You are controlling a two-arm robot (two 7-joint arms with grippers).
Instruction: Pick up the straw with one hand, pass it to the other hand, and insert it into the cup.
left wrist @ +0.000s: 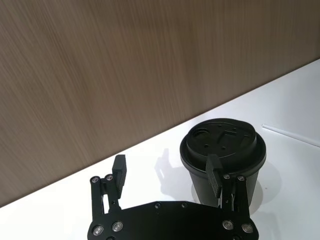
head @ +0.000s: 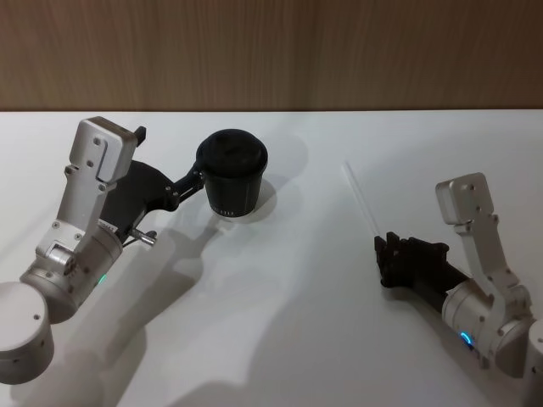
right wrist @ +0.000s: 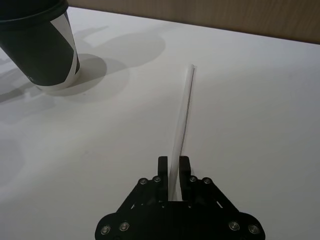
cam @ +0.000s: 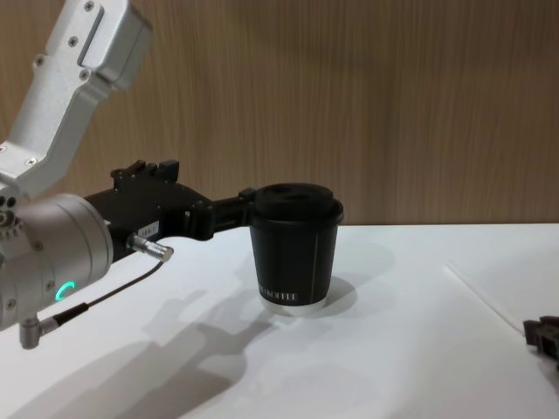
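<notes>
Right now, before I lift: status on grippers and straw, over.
Right gripper shut on near end of the straw, lying flat on the table. Left gripper open, one finger against the cup. Cup upright, lid on.

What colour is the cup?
The cup is black, with a thin white line and tiny white letters. The chest view shows it best.

Cup [head: 232,182] left of straw [right wrist: 184,110], left claw [left wrist: 166,165] beside cup, right claw [right wrist: 174,162] at straw's near end

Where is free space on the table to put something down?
Free: the table between cup and straw, and its near middle. Crowded: open left gripper at the cup; right gripper shut on the straw.
</notes>
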